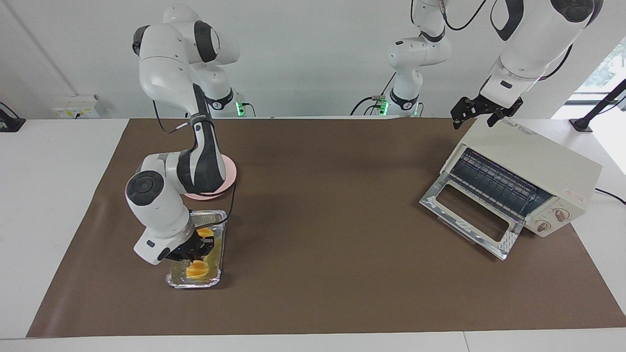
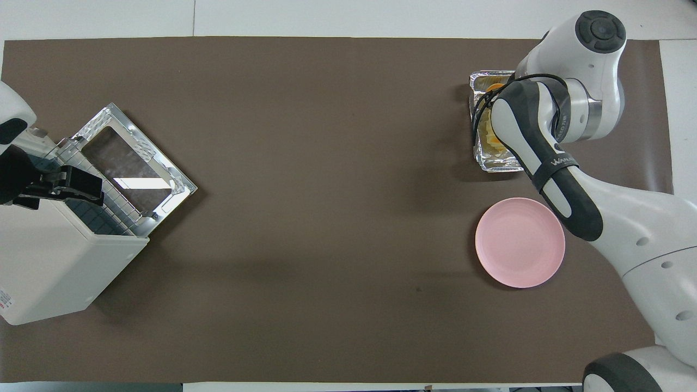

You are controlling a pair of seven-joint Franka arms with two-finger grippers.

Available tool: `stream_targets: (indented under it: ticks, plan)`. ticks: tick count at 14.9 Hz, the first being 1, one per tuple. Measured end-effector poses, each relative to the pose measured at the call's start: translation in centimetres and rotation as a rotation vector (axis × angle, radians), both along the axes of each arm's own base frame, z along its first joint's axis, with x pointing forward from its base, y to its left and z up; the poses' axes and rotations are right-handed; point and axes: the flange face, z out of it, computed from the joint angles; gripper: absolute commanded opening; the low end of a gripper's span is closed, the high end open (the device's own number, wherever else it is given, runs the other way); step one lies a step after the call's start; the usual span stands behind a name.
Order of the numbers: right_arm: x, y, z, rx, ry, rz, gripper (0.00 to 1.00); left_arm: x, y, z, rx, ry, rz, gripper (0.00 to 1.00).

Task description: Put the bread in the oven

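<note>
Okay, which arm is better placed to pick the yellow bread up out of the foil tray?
The right arm, likely. Its gripper is down in the rectangular silver foil tray, right at the golden ridged bread. The left gripper waits over the cream-white toaster oven, whose door is open, at the table's other end.

We see a crinkled shiny foil tray, a smooth matt pink plate, a matt brown mat and the oven in cream painted metal.
</note>
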Motion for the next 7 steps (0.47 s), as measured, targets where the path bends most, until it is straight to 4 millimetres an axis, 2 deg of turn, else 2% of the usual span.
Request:
stream_targets:
  ticks: [3,5,7]
  plan:
    - [-0.2,0.0,-0.1,0.000,0.003,0.000,1.00,0.0,0.0,0.0,0.000,0.000,0.000,1.00]
    - [-0.3,-0.1,0.7,-0.001,0.008,-0.001,1.00,0.0,0.0,0.0,0.000,0.000,0.000,1.00]
    - [-0.7,-0.3,2.4,-0.002,0.021,-0.004,1.00,0.0,0.0,0.0,0.000,0.000,0.000,1.00]
